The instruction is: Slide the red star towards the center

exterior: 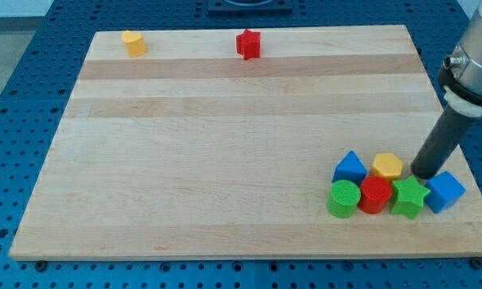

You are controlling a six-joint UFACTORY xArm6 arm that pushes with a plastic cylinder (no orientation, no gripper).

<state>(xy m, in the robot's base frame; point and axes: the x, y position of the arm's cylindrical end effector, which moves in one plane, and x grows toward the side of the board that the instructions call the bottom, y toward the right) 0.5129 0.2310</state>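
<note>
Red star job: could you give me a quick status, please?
My tip down among the cluster at the view's bottom right. Red star at top edge, untouched. Path to center open.

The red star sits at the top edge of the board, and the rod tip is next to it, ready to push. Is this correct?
Not quite. The red star does sit at the top edge, but my tip is far from it, at the view's lower right between the yellow block and a blue block, as the camera view shows.
</note>
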